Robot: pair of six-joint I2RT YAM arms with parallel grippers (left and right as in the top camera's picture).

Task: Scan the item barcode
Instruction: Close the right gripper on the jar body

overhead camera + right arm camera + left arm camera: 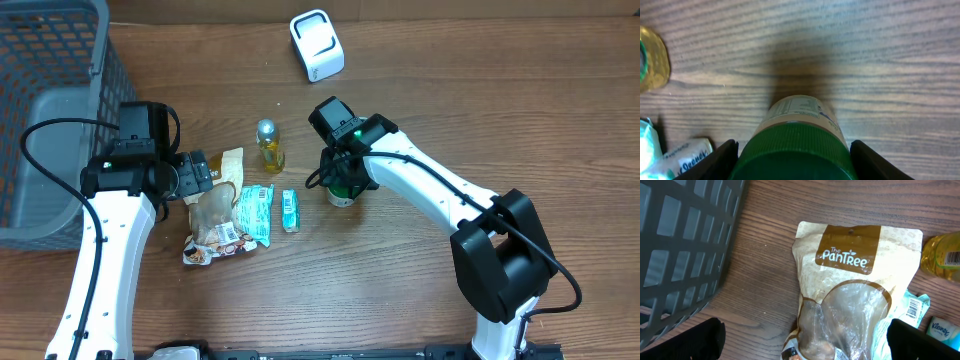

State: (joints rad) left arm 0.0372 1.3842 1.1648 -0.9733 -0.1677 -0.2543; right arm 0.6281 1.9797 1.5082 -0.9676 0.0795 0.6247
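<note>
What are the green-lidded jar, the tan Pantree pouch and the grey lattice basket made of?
Green-lidded jar: lid looks like moulded plastic with a dull sheen; the body is hidden under a paper-like label, so unclear. Tan Pantree pouch: paper-like matte front with a glossy, crinkled clear film window. Grey lattice basket: likely moulded plastic, uniform matte grid.

Jar (pixel 795 150): lid cut by bottom edge, label print blurred. Snack pouch (pixel 850 295): lower end off-frame. Yellow bottle (pixel 942 255): partly off-frame.

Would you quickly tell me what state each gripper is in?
Left gripper: open, holding nothing.
Right gripper: closed on the green-lidded jar, gripping it by the lid.
</note>
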